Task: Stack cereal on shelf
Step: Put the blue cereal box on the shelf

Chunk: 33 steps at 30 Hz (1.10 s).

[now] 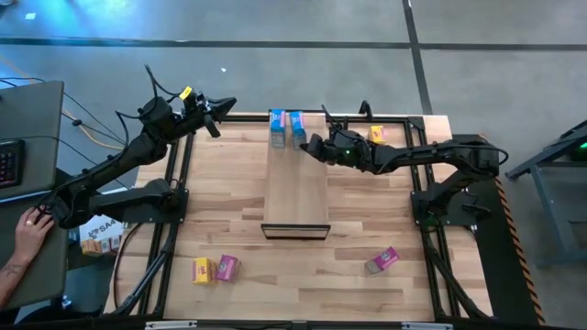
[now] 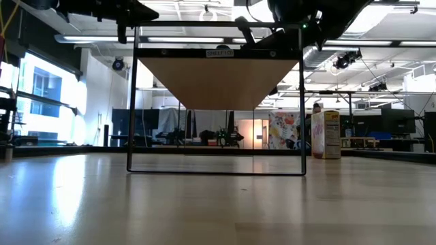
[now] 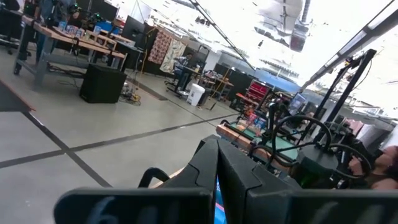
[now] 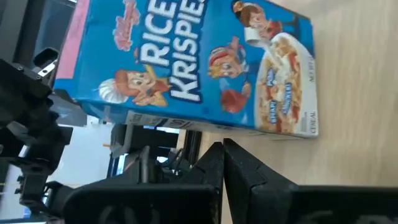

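At six o'clock on the butcher-block tabletop (image 1: 367,206), nearest the viewer, lie a small yellow cardboard cereal box (image 1: 202,269) and a pink one (image 1: 226,267) side by side toward seven o'clock, and a second pink box (image 1: 382,260) toward five o'clock. Mid-table, the long pale-wood shelf plank with a dark front edge (image 1: 295,188) runs toward twelve o'clock; two blue cereal boxes (image 1: 286,128) stand slightly apart at its far end. Just beside them, at one o'clock, the right gripper (image 1: 310,146) points at the nearer blue box, jaws fully closed on nothing. A second yellow box (image 1: 376,134) lies behind that arm. At eleven o'clock, beyond the table's edge, the left gripper (image 1: 215,127) waits, closed and empty. To place further boxes well, a gripper should probably open before approaching, grasp across a narrow face, and avoid nudging the two already standing.
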Each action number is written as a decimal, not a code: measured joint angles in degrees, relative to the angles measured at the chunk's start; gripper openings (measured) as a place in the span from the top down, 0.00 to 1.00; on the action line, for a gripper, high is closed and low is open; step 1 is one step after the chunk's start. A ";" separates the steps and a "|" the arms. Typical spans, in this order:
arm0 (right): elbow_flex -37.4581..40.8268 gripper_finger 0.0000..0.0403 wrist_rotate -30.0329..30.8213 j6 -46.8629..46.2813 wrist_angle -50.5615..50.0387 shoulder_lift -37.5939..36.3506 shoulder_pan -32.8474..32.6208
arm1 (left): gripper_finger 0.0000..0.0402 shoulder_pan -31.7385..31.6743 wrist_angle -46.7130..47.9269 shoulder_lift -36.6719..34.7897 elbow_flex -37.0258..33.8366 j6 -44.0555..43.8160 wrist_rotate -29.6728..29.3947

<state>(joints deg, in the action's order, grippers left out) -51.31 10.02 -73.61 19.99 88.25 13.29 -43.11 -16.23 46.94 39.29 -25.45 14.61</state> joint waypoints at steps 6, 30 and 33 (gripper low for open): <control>0.00 1.00 -1.48 0.36 0.43 0.00 -0.23 | 1.00 0.00 -0.02 0.00 0.00 -0.01 -0.01; 0.00 1.00 -5.29 4.06 -0.69 -0.63 -0.21 | 1.00 0.00 -0.86 -0.02 0.00 -2.17 0.00; 0.04 1.00 -7.66 4.74 -4.38 -1.46 -0.16 | 1.00 0.02 -0.70 -0.02 0.00 -2.43 0.02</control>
<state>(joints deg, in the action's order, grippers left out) -51.27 2.36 -68.87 15.61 86.79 13.13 -43.09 -16.93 46.92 39.29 -27.88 14.63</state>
